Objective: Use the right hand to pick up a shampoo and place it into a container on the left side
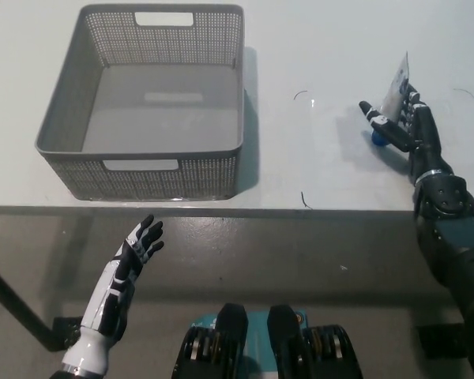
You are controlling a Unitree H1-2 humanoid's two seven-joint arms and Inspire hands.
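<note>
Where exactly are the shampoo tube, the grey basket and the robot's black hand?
shampoo tube [396, 81], head view, on its upper flat end.
grey basket [154, 175], head view, on its near wall.
right hand [403, 126], head view, on the hand's middle, at the tube.

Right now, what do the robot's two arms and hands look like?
The left hand has black fingers with white patches, on a slim forearm of white shells over black parts. The right hand is black with small white marks on its fingers, and a silver ring at the wrist joins a bulky black arm.
</note>
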